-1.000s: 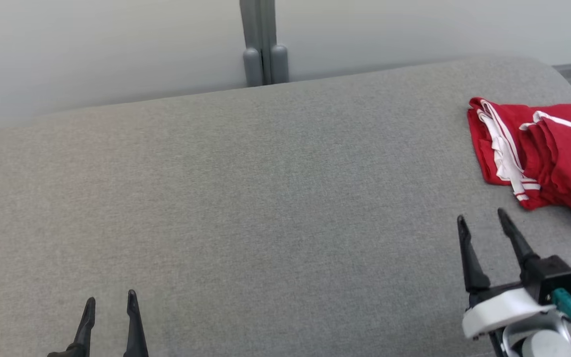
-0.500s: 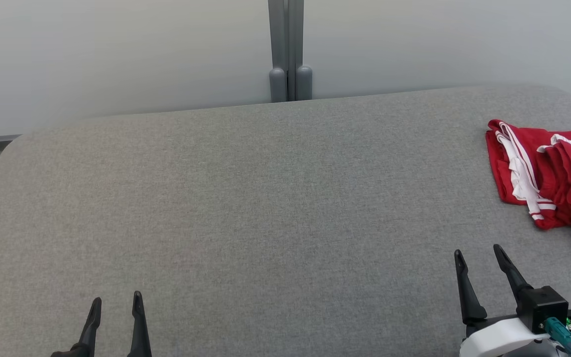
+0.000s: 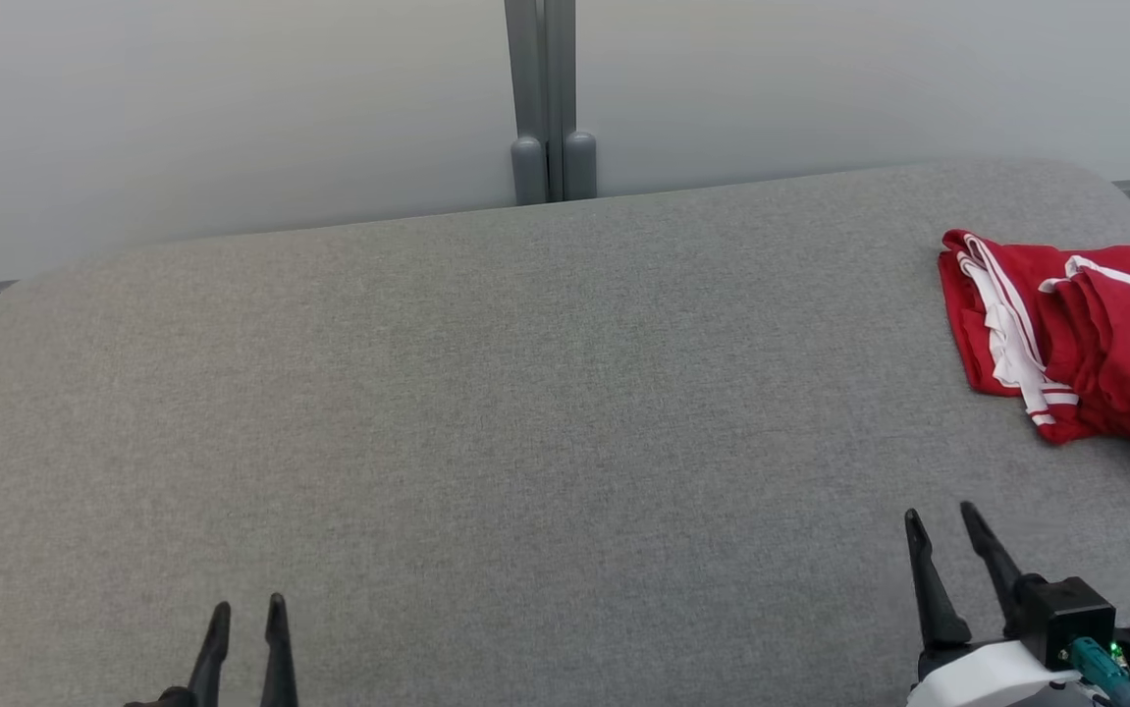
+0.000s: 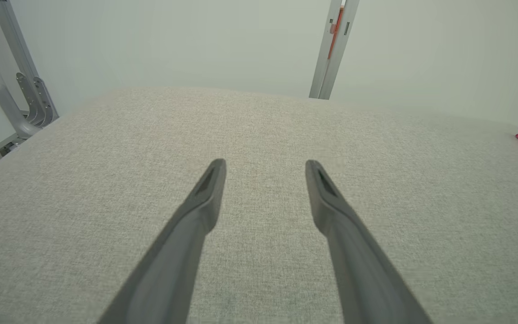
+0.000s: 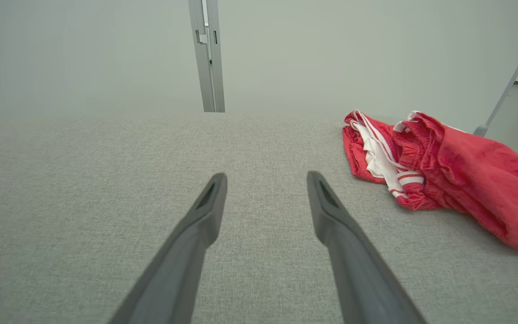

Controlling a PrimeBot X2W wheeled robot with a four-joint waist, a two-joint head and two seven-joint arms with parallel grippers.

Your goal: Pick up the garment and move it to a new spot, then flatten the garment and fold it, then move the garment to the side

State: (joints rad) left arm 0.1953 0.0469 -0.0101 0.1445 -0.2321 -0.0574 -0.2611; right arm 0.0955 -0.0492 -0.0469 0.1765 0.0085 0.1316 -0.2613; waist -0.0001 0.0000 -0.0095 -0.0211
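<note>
Over at two o'clock, the red garment (image 3: 1065,344) lies folded on the grey desk (image 3: 525,442), near its edge. Right claw (image 3: 939,513) hangs open and empty at five o'clock, short of the cloth; left claw (image 3: 248,604), also open, at seven. Best play: leave the cloth where it is and let both claws close empty.

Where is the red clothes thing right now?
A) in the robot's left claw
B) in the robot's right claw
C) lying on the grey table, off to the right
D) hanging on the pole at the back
C: the red garment lies folded on the grey table near its right end, ahead of the open right claw, which is not touching it.
</note>
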